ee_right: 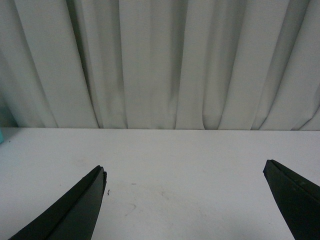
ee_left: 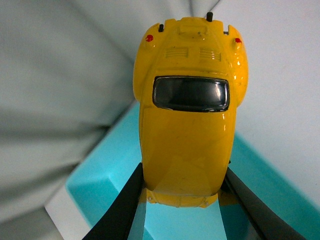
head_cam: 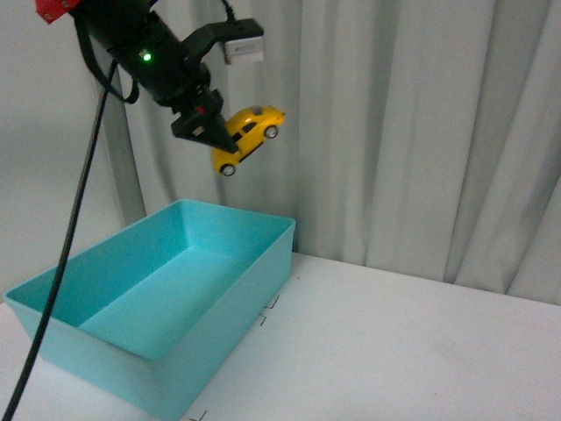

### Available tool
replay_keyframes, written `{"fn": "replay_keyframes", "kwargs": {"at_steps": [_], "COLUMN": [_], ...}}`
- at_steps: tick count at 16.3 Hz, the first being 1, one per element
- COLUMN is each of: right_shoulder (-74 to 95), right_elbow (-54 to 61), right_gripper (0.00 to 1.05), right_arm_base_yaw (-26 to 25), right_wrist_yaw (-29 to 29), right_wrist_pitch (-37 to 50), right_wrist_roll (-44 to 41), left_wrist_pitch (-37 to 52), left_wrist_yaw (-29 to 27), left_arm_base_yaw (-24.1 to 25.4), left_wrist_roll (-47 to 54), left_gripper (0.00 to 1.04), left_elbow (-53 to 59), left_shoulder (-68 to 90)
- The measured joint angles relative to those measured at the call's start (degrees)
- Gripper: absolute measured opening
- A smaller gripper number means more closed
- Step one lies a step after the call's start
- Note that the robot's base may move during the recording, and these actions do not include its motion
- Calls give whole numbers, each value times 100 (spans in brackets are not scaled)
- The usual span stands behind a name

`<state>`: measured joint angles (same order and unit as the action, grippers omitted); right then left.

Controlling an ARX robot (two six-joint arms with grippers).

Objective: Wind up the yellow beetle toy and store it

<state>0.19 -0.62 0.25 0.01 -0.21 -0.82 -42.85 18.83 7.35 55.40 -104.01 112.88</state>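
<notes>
Glossy yellow beetle toy car (head_cam: 248,136): bright yellow body, dark windows, silvery wheels, two small red tail lights.
Rectangular plastic bin (head_cam: 232,329): plain turquoise throughout.
Left gripper (head_cam: 213,133): black, with a green light behind it.
Right gripper (ee_right: 185,172): black.
Flat table top (head_cam: 394,351): white, faint marks.
Pleated fabric curtain (head_cam: 394,132): pale grey-white, shadowed vertical folds.

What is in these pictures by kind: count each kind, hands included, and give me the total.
Toy car: 1, yellow
Bin: 1, turquoise
Hands: 2, the left hand shut on the toy car, the right hand open
Total: 4
</notes>
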Motion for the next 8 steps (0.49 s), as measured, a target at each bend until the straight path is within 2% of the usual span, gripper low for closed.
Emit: {"fn": "replay_keyframes", "kwargs": {"at_steps": [3,5,8], "right_shoulder": [0,0,0], "right_elbow": [0,0,0], "right_gripper": [98,98,98], "right_arm_base_yaw": [0,0,0], "right_wrist_yaw": [0,0,2], "right_wrist_pitch": [-2,0,-2], "right_wrist_roll": [0,0,0], "left_wrist_pitch": [474,894,1132], "left_wrist_yaw": [-868,-1432,-1646], "left_arm_base_yaw": [498,616,498], "left_wrist_roll": [-804,-1357,-1976], "left_gripper": [35,35,35], "left_elbow": [848,1373,2041], "left_shoulder": [-7,-7,-7]}}
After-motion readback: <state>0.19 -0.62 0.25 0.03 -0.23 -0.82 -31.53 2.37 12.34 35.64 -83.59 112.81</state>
